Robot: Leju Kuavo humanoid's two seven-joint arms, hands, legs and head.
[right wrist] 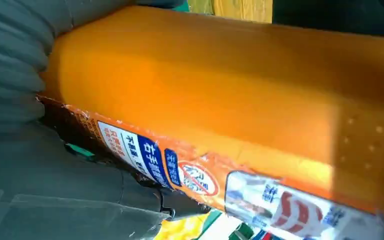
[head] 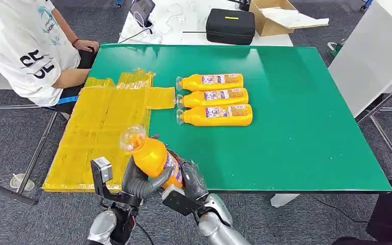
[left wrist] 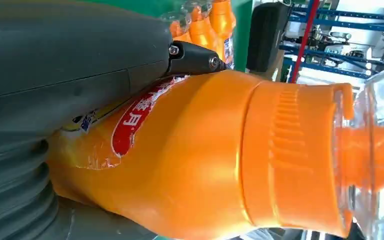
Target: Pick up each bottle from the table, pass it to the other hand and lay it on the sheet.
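An orange bottle (head: 150, 153) with a clear cap is held tilted above the table's front edge, cap pointing up and to the left. My left hand (head: 139, 182) wraps its fingers around the bottle's body from the left, and my right hand (head: 193, 179) grips its base end from the right. In the left wrist view the bottle (left wrist: 205, 160) lies against my left hand (left wrist: 70, 65). Its labelled side (right wrist: 230, 90) lies against my right hand (right wrist: 30, 175) in the right wrist view. The yellow sheet (head: 97, 132) lies over the table's left side. Three more orange bottles (head: 214, 98) lie side by side mid-table.
The green table (head: 296, 127) has bare room to the right of the bottles. A person in a white shirt (head: 25, 46) sits at the far left corner, close to the sheet. A black case (head: 230, 25) and a cardboard box (head: 275, 15) stand on a white table behind.
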